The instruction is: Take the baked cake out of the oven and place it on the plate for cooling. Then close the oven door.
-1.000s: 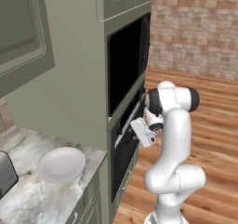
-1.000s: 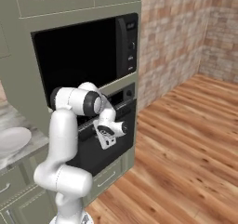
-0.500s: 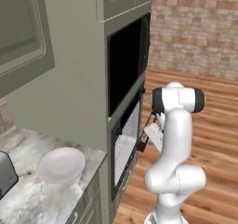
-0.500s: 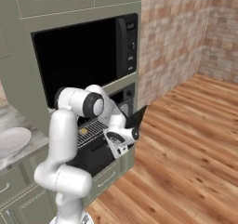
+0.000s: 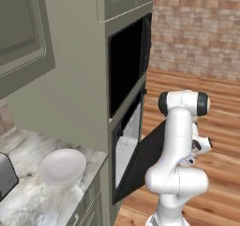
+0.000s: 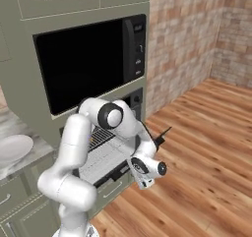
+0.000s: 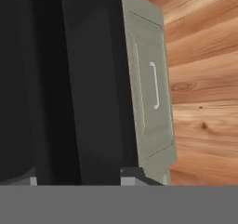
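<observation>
The oven door (image 5: 145, 159) hangs partly open below the oven (image 6: 106, 150). The hand (image 6: 142, 174), fingers apart, is at the door's outer edge. The plate (image 5: 62, 166) sits on the tabletop (image 5: 28, 199) beside the oven.

**Where things stand around me**

The oven (image 6: 106, 147) sits in the cabinet wall below the larger cavity (image 6: 81, 66). Its door (image 5: 140, 161) hangs tilted partway down in front of me. The plate (image 5: 62, 166) rests on the surface (image 5: 33, 201) to the oven's left, beside the toaster (image 5: 5, 176)
</observation>
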Tool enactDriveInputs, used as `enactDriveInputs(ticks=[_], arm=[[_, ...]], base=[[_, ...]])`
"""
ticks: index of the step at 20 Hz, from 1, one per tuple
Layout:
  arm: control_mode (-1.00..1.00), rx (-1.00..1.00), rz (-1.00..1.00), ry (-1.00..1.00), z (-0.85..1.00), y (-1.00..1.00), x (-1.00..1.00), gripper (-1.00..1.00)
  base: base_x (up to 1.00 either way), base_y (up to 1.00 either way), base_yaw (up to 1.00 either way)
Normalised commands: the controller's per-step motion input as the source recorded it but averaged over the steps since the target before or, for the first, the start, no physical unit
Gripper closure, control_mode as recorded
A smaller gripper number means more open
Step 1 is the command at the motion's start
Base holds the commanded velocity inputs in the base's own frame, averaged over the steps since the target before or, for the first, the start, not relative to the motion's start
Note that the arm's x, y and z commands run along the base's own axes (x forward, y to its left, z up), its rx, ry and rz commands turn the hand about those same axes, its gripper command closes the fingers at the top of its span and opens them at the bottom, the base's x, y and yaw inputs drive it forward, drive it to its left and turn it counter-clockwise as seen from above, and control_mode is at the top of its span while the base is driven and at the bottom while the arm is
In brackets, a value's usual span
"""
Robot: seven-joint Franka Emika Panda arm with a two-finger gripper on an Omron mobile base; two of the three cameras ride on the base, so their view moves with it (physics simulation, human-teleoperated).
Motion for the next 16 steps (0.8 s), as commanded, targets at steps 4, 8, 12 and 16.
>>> enactDriveInputs(ticks=[4,8,12,16], arm=[[-1.00,-0.17,-0.03,0.01,-1.00,-1.00,-0.23,1.00],[-1.00,-0.10,0.00,0.00,-0.61,-0.75,-0.07,-1.00],[-1.00,-0.07,0.00,0.09,0.85,-0.08,-0.21,-1.00],[-1.00,-0.24,0.00,0.17,1.00,0.01,-0.78,-1.00]], base=[[0.00,0.00,0.00],[0.00,0.00,0.00],[0.00,0.00,0.00],[0.00,0.00,0.00]])
